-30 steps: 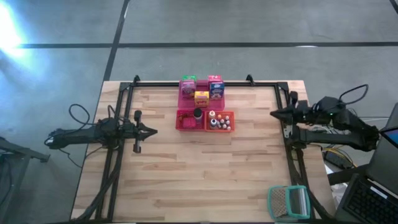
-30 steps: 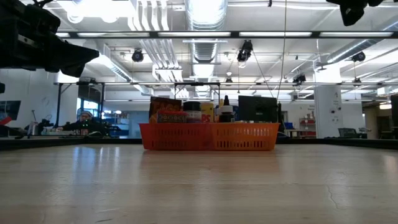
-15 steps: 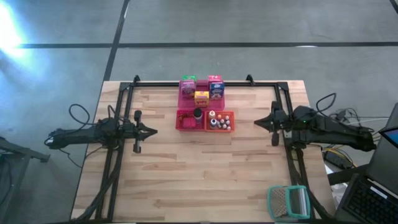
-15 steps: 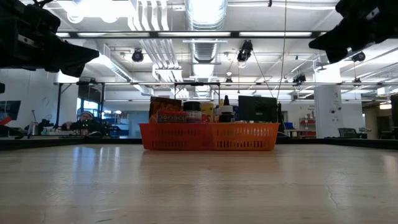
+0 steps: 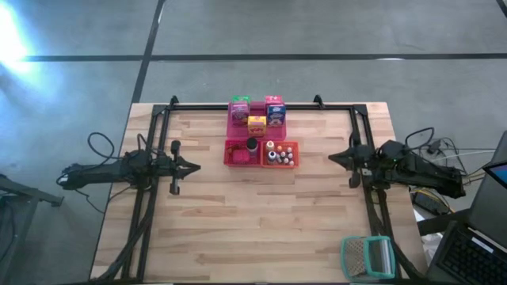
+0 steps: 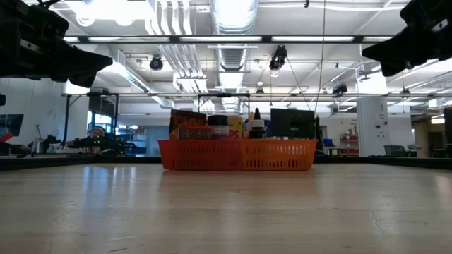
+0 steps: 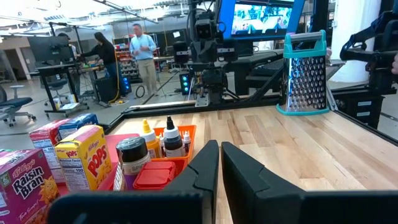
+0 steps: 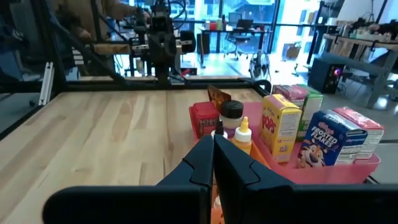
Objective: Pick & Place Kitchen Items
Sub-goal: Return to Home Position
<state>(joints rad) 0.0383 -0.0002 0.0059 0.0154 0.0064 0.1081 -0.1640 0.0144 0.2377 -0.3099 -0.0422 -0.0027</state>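
With the food boxes, jar and bottles in the trays at the table's 12 o'clock, only the retreat appears left. The right gripper is empty, fingers pressed together, and hangs at 3 o'clock pointing inward. It should fold back level and high, clear of the trays (a dipped wrist could clip the orange one), until it mirrors its partner. The left gripper sits at 9 o'clock, fingers together bar a thin slit, holding nothing. Since a second ago, the right arm has swung from a bent pose nearer 2 o'clock to lie along 3, and its gripper shows lower in the low view. The left arm, trays and items are unmoved.
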